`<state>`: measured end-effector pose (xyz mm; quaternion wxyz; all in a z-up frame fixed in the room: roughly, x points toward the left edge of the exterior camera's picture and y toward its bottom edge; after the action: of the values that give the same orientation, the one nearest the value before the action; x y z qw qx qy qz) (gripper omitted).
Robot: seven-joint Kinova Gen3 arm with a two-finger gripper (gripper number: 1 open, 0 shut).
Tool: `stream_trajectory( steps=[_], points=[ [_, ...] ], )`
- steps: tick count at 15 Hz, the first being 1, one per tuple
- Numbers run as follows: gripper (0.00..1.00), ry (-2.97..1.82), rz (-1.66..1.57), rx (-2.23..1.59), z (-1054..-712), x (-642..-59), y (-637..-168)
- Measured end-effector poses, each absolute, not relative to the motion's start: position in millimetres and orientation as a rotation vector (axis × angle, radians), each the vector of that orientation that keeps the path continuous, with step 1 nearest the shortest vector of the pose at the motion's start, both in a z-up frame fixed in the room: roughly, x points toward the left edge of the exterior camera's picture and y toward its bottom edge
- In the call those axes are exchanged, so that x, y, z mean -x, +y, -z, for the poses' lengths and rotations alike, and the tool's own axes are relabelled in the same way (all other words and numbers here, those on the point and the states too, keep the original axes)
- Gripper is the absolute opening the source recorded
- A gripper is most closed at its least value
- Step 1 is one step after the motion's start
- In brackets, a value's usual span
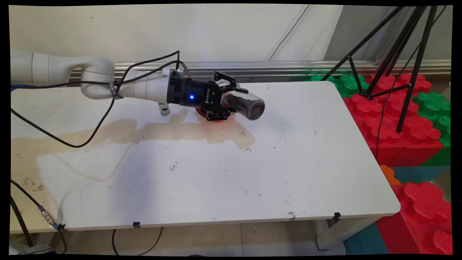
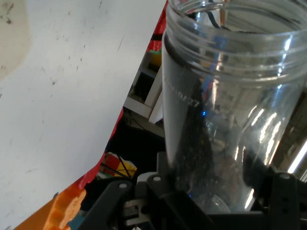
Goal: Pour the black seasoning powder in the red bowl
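My gripper (image 1: 231,98) is shut on a clear plastic jar (image 1: 248,105) with dark grit clinging to its inside. The jar lies nearly on its side above the back middle of the white table (image 1: 288,162), its closed bottom pointing right and slightly down. In the hand view the jar (image 2: 230,96) fills the right half, held between the black linkage of the gripper (image 2: 211,196). A red round thing (image 1: 216,117) sits on the table just under the hand, mostly hidden. A small clear container (image 1: 165,108) stands behind the wrist.
The arm's tan shadow falls across the table's left and middle, with dark specks scattered around it. Black cables (image 1: 90,135) hang from the arm. A black tripod (image 1: 397,57) stands on red and green foam blocks (image 1: 393,126) beyond the right edge.
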<state>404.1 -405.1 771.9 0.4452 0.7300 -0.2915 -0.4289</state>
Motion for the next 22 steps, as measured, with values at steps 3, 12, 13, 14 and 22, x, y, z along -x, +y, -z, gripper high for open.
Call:
stream_trajectory(
  steps=[3,12,13,14,22],
  points=[
    [0.0,-0.691,1.077,-1.822,-772.3,-403.8,-406.0],
    [0.0,-0.594,1.114,-1.859,-774.4,-403.2,-409.5],
    [0.0,-0.582,1.118,-1.863,-774.7,-403.2,-409.8],
    [0.0,-0.574,1.12,-1.866,-774.9,-403.2,-410.0],
    [0.0,-0.5,1.15,-1.888,-779.1,-401.6,-412.0]
  ],
)
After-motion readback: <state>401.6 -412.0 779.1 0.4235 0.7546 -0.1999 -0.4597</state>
